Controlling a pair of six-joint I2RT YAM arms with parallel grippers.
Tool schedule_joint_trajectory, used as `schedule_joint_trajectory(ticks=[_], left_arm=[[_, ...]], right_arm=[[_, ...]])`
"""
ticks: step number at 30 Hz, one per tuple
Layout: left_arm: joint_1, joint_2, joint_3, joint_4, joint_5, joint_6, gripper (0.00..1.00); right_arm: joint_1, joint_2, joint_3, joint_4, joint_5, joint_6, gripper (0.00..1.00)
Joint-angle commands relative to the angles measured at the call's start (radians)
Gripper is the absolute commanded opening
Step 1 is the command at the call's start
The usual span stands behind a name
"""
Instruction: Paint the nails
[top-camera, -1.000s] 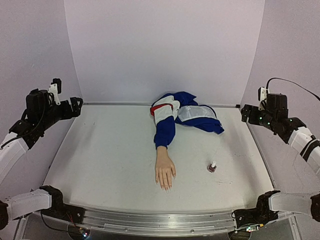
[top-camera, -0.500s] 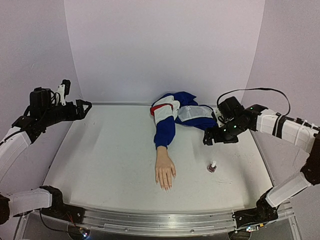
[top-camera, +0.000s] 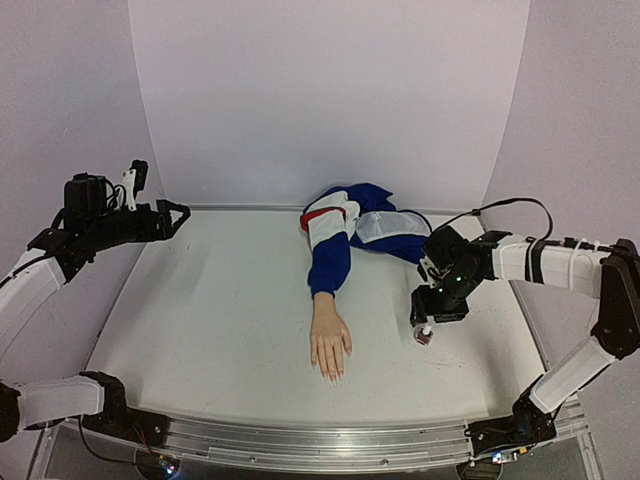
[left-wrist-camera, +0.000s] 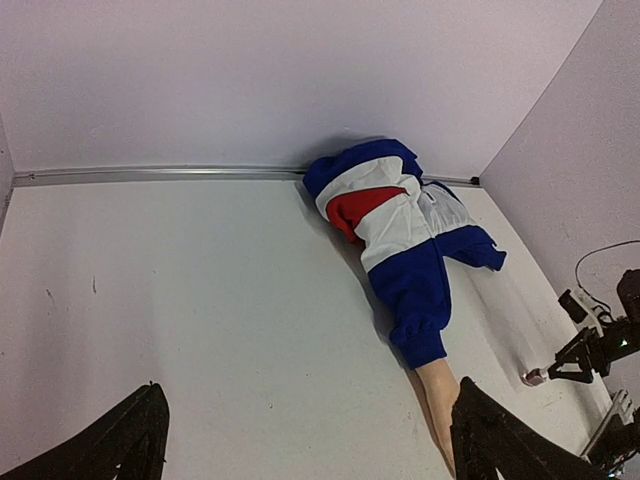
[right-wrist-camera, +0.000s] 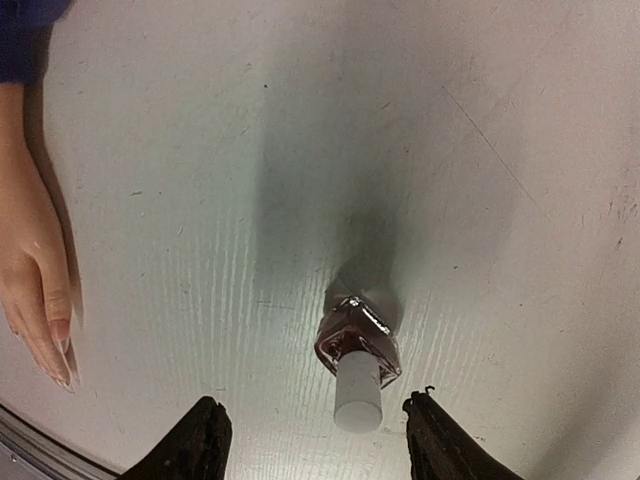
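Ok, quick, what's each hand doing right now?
Left hand: open, empty.
Right hand: open, fingers either side of the polish bottle, not gripping it.

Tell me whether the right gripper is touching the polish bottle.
Apart. Right wrist view: the right gripper straddles the polish bottle, table showing beside each finger.
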Motion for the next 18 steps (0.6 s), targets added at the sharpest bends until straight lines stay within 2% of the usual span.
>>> schedule_joint_trajectory(ticks=[1,14,18], left_arm=[[0.005,0.000,0.060,0.020,0.029,-0.003,0.99],[0.001,0.017,0.059,0.020,0.047,-0.008,0.99],[0.000,0.016,0.057,0.020,0.052,-0.008,0.99]], right_arm=[[0.007,0.040,-0.008,-0.007,0.032,0.021,0.59],[0.025,0.065,-0.044,0.020,0.070,0.044,0.40],[0.035,0.059,-0.041,0.028,0.079,0.047,0.29]])
